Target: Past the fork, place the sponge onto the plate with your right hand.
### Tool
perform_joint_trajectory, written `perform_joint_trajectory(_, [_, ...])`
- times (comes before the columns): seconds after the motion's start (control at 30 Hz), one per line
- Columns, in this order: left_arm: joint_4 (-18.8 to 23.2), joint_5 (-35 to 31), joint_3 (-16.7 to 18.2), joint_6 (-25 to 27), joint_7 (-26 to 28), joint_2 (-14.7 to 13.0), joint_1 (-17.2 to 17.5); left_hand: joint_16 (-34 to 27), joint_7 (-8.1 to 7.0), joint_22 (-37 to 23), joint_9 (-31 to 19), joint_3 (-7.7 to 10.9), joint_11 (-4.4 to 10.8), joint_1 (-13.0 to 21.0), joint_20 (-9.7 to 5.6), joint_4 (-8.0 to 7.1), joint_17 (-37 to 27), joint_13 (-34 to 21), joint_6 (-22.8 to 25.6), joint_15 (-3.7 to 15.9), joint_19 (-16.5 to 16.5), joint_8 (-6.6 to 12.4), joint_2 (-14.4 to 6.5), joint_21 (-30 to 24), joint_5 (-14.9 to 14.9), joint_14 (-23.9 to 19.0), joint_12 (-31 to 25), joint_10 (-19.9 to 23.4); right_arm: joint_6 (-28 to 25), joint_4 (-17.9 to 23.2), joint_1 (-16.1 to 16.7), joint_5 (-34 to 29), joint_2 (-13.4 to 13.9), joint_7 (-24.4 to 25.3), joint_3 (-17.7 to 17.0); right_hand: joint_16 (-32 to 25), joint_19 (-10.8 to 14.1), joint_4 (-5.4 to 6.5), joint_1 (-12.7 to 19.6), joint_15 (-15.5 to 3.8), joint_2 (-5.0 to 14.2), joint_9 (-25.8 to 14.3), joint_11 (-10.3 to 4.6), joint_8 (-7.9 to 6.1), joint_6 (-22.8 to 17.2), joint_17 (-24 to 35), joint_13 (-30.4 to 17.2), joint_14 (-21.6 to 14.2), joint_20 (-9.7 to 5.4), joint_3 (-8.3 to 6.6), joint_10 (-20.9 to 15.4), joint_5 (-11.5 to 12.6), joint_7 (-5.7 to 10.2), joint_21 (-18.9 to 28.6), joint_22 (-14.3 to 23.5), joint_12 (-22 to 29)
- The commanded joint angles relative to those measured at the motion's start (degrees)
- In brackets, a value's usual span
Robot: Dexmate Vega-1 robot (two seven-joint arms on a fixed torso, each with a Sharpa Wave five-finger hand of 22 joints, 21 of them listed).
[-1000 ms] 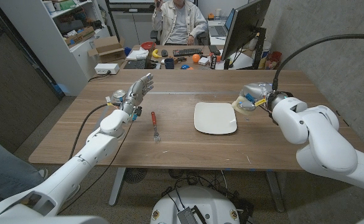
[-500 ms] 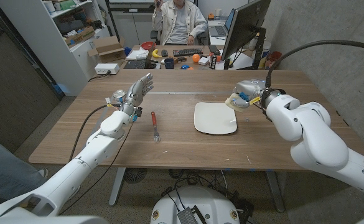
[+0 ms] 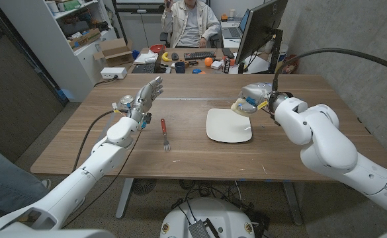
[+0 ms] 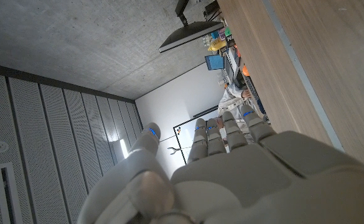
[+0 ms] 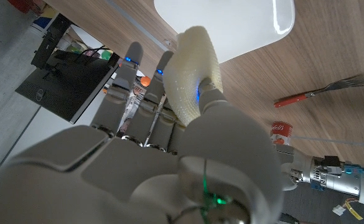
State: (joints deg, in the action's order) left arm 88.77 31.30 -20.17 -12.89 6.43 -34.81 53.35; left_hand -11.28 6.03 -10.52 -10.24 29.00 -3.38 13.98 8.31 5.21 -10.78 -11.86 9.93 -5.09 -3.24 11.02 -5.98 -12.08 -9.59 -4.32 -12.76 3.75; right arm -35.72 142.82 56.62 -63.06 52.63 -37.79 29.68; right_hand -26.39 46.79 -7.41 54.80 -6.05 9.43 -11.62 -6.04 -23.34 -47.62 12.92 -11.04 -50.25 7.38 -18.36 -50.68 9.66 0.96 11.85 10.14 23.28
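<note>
The right robot hand [image 3: 248,106] grips the yellow sponge [image 3: 241,108] just above the far right corner of the white plate [image 3: 227,125], poised for placement. The left robot hand [image 3: 147,96], fingers spread and released, waits beside the red-handled fork [image 3: 165,133] on the worktop [image 3: 200,158].

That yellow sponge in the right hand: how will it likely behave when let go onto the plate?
The sponge, gripped by the right hand, bulges around the fingers, so it is probably soft and springs back. Its porous look suggests it is light and should land gently on the white plate. Being flattish rather than round, it seems unlikely to roll.
</note>
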Motion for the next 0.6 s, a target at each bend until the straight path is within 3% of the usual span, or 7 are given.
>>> perform_joint_trajectory(0.03, [0.71, 0.3, 0.0, 1.05, 0.13, -0.02, 0.07, 0.14, 0.1, -0.13, -0.31, 0.42, 0.11, 0.23, 0.23, 0.11, -0.13, -0.26, 0.34, -0.14, -0.11, -0.03, -0.74, 0.07, -0.39, 0.14, -0.09, 0.23, 6.28, -6.55, -4.06, -1.38, -5.89, 1.42, 3.64, 0.25, -0.39, 0.15, 0.06, -0.27, 0.47, -0.18, 0.16, -0.31, -6.51, 0.23, -0.25, 0.04, 0.26, -0.09, -0.52, 0.46, 5.78, -0.2, 0.1, -0.18])
perform_joint_trajectory(0.33, [1.6, -0.29, 0.42, 1.83, 1.27, -0.67, 0.3, 0.15, 0.06, -0.13, -0.31, 0.45, 0.09, 0.22, 0.22, 0.11, -0.14, -0.26, 0.33, -0.1, -0.06, -0.04, -0.74, 0.1, -0.39, 0.16, -0.05, 0.16, 8.84, -11.64, -7.41, -2.13, -8.98, 1.57, 6.03, 0.36, -0.76, 0.19, 0.13, -0.14, 0.45, -0.21, 0.29, -0.14, -6.61, 0.31, -0.27, 0.3, 0.34, -0.07, -0.63, 0.46, 5.73, -0.29, 0.1, -0.48])
perform_joint_trajectory(0.6, [-0.18, 0.27, 0.19, 1.58, 0.34, -0.14, -0.31, 0.15, 0.02, -0.13, -0.32, 0.46, 0.18, 0.2, 0.24, 0.12, -0.14, -0.26, 0.34, -0.1, -0.05, -0.04, -0.74, 0.11, -0.39, 0.18, -0.07, 0.23, 9.19, -15.21, -9.6, -3.73, -11.2, 1.3, 8.26, 0.46, -1.26, 0.23, 0.11, -0.09, 0.4, -0.24, 0.23, -0.06, -6.76, 0.31, -0.28, 0.39, 0.19, -0.04, -0.77, 0.46, 5.7, -0.44, 0.1, -0.65])
